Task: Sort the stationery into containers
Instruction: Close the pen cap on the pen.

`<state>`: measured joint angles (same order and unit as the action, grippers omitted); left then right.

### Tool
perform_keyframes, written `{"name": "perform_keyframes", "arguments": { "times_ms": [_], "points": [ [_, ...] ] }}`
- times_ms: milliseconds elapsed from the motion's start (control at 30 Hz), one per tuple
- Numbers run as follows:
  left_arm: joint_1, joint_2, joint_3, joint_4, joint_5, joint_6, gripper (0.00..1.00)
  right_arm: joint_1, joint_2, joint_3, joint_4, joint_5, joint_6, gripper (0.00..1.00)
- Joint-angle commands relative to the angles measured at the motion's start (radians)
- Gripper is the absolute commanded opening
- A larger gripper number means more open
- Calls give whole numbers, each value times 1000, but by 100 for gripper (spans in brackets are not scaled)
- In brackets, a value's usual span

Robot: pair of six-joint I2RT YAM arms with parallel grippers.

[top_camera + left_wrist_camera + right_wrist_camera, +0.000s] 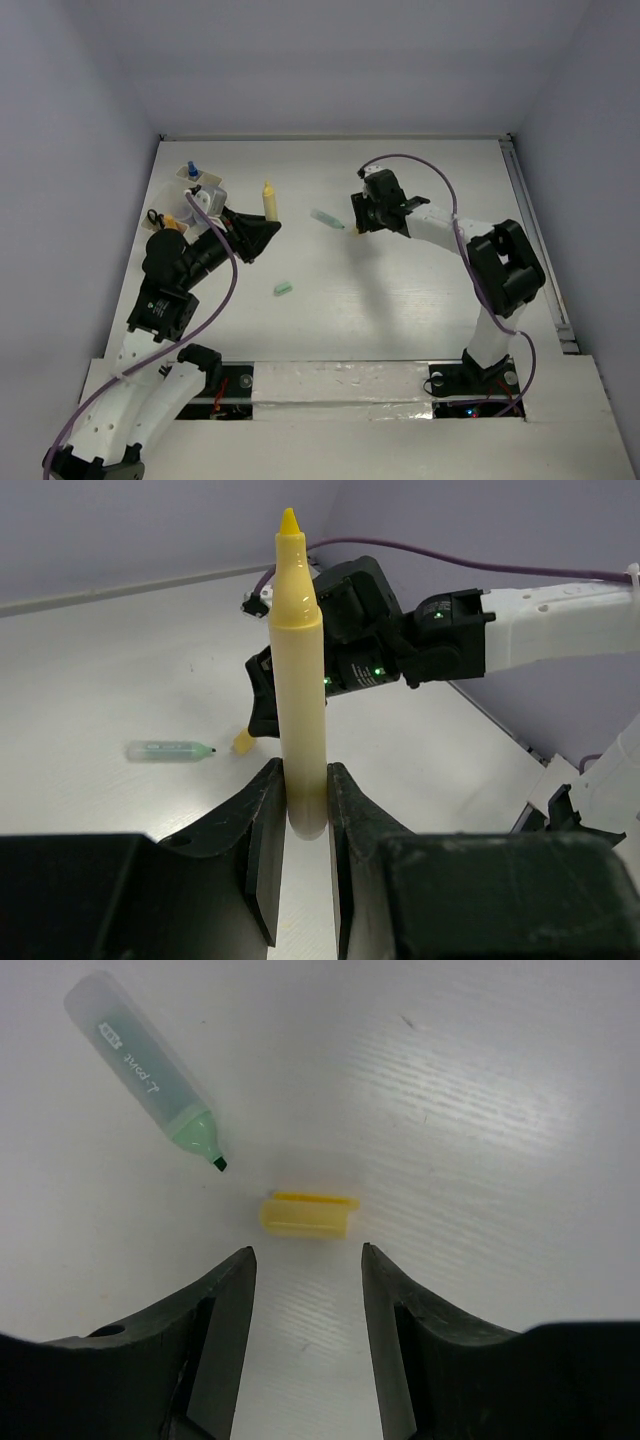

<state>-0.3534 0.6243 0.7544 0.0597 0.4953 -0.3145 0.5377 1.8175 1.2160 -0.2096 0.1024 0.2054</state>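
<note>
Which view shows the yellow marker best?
Left wrist: the yellow marker fills the frame, tip to base, clamped at its base in the left gripper. Top external shows it small and distant; right wrist misses it.

The fingers of the right gripper (pixel 305 1260) stand apart, and the gap between them is free down to the table (pixel 480 1090). Just in front of the fingertips a yellow cap (pixel 308 1215) lies across the way. Further ahead and to the left lies a green marker (pixel 148 1060), apart from the cap. To the right of the fingers there is only bare surface. An upright yellow marker (pixel 300 680) fills the gap of the left gripper (pixel 303 772). Ahead of these fingers, behind that marker, the right gripper blocks the way.
</note>
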Motion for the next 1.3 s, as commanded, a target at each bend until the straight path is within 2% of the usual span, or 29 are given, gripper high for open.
{"name": "perform_keyframes", "arguments": {
  "times_ms": [0, 67, 100, 167, 267, 300, 333, 433, 767, 967, 1067, 1100, 1267],
  "points": [
    [-16, -15, 46, 28, -18, 20, 0, 7, -4, 65, -34, -96, -422, 54],
    [-16, -15, 48, 25, -20, 20, 0, 7, 14, 79, -37, -92, -506, 54],
    [-16, -12, 49, 23, -27, 25, 0, 7, 29, 144, -81, -95, -555, 54],
    [-27, -9, 49, 17, -35, 26, 0, -2, 81, 213, -198, -198, -598, 55],
    [-27, -6, 51, 17, -35, 28, 0, -2, 170, 362, -379, -272, -679, 60],
    [-27, -6, 51, 14, -41, 28, 0, -2, 190, 420, -413, -274, -704, 66],
    [-27, -6, 52, 11, -46, 31, 0, -2, 207, 444, -457, -276, -715, 68],
    [-27, -6, 53, 11, -54, 31, 0, -2, 258, 509, -529, -296, -751, 71],
    [-27, 5, 54, 11, -52, 32, 0, -12, 350, 571, -643, -337, -791, 69],
    [-27, 8, 53, 11, -52, 34, 0, -30, 391, 567, -588, -310, -772, 61],
    [-27, 11, 54, 11, -52, 35, 0, -41, 405, 573, -594, -303, -758, 48],
    [-27, 12, 54, 11, -54, 35, 0, -41, 405, 571, -593, -300, -742, 40],
    [-27, 18, 54, 12, -49, 35, 0, -50, 378, 528, -564, -285, -673, 27]
  ]
}}
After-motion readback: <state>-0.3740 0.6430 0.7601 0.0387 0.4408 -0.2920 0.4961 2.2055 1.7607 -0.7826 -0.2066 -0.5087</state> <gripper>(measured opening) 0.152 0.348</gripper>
